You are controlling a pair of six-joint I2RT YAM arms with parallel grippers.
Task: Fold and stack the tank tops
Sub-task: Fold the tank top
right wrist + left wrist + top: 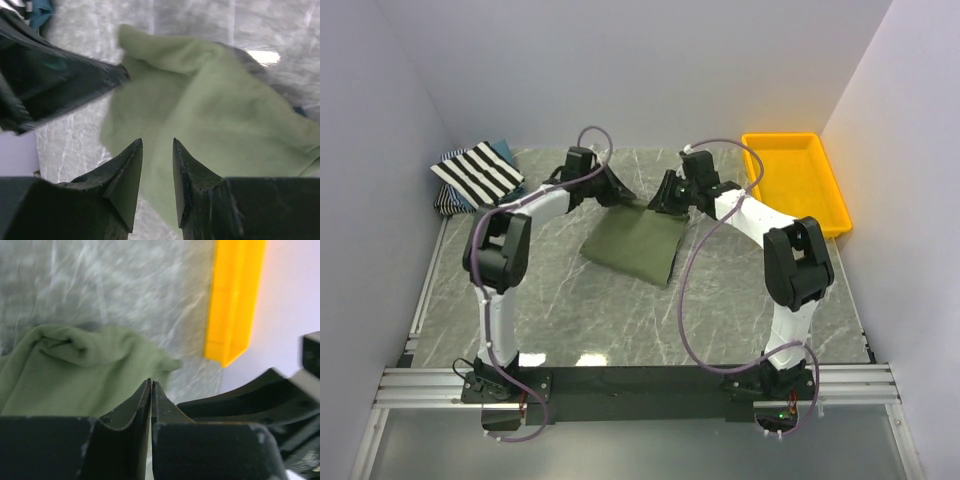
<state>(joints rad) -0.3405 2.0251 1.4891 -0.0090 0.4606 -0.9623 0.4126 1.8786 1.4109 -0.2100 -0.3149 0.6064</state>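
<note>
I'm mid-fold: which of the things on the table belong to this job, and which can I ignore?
Part of the job:
- olive-green tank top, folded, centre
- striped tank top, far left
- bluish tank top, peeking out behind the striped one

Just lying about:
- yellow tray, far right

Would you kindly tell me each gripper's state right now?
Left gripper: closed, nothing visibly held.
Right gripper: slightly open, empty, over the olive tank top.

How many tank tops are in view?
3: olive tank top at centre; striped tank top at far left; bluish tank top partly under it. More may be hidden.
</note>
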